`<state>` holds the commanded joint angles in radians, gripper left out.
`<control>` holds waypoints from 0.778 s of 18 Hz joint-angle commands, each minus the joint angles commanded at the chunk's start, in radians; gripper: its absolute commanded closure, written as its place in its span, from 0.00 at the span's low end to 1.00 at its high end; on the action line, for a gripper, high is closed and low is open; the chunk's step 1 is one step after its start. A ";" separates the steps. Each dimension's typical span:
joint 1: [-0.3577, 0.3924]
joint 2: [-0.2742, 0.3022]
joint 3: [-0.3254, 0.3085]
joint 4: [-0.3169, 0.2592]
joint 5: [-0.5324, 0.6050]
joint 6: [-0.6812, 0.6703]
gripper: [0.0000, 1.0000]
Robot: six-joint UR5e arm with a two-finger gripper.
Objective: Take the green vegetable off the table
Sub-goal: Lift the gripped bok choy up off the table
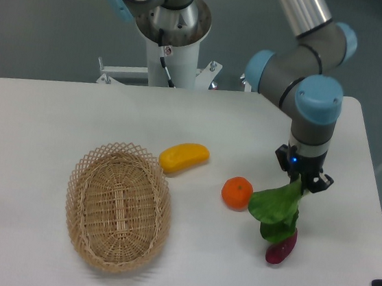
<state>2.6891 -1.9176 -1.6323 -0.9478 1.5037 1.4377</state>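
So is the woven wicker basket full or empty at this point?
Empty. The oval woven wicker basket shows only its bare woven floor; the yellow oblong fruit and round orange lie outside it on the white table.

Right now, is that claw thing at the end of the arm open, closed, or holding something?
End effector: closed on the green vegetable, gripping its stalk end while the leaves hang down.

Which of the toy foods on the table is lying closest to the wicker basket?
The yellow oblong fruit, just beyond the wicker basket. The orange and purple piece lie farther right, and the green vegetable hangs from the gripper.
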 joint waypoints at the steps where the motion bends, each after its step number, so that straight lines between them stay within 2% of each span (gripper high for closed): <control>1: -0.002 0.014 0.012 -0.005 -0.049 -0.049 0.65; 5: -0.027 0.072 0.040 -0.008 -0.186 -0.109 0.65; 7: -0.055 0.092 0.054 -0.005 -0.197 -0.179 0.65; 11: -0.117 0.091 0.126 0.001 -0.197 -0.399 0.66; 14: -0.120 0.101 0.132 0.001 -0.194 -0.473 0.65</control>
<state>2.5694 -1.8163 -1.5002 -0.9465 1.3100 0.9649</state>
